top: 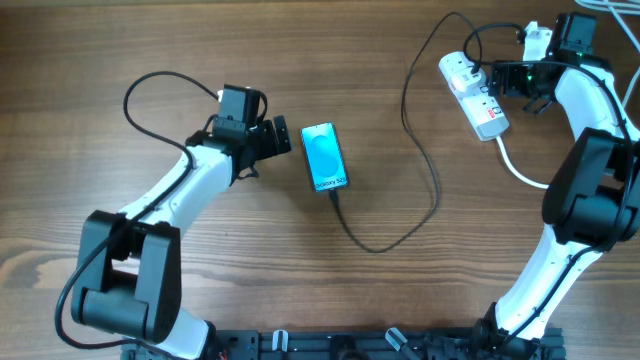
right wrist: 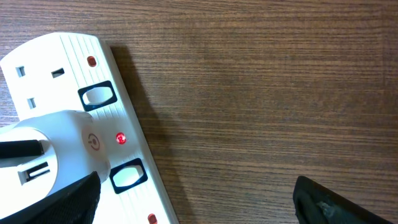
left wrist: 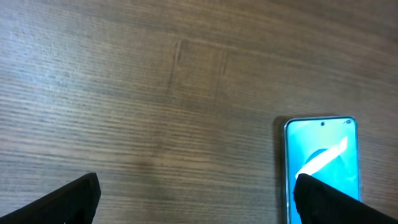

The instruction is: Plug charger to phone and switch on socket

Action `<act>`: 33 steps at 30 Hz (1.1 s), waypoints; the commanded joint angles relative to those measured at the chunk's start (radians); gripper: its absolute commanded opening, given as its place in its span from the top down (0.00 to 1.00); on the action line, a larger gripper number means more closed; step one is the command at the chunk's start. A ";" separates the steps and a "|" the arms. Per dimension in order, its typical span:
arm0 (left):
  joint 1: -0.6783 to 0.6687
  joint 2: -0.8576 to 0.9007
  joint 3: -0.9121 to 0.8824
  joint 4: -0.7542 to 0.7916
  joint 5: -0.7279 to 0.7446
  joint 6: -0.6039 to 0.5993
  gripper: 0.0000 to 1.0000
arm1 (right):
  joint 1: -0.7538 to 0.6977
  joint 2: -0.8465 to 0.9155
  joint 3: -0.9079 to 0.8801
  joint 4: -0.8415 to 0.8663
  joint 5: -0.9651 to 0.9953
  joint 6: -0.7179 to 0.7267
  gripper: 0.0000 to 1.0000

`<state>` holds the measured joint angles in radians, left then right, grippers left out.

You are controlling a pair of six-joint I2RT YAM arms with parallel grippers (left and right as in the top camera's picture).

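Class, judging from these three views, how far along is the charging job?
Looks done: the charger meets the phone at its lower end, though seating is unclear; a red light glows on the socket beside the white adapter. In hand: nothing, left gripper and right gripper both open. Left: perhaps only checking the plug.

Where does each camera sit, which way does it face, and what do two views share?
Overhead: fixed above the brown wooden table, looking straight down; both arms, the left gripper and the right gripper show.
Left wrist: on the left arm, facing down at the cyan-screened rectangular smartphone; its black fingers show.
Right wrist: on the right arm, facing down at the white plastic power strip; its black fingers show.
Shared: overhead and left wrist both show the smartphone.
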<state>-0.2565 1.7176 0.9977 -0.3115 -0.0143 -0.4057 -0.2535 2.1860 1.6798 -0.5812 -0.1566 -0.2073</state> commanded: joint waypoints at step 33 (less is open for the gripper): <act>0.149 -0.499 -0.764 0.487 -0.036 -0.004 0.00 | 0.006 -0.030 0.021 0.004 -0.021 -0.002 0.00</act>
<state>-0.1268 1.2728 0.2893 0.1692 -0.0334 -0.4057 -0.2535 2.1860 1.6798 -0.5812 -0.1566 -0.2073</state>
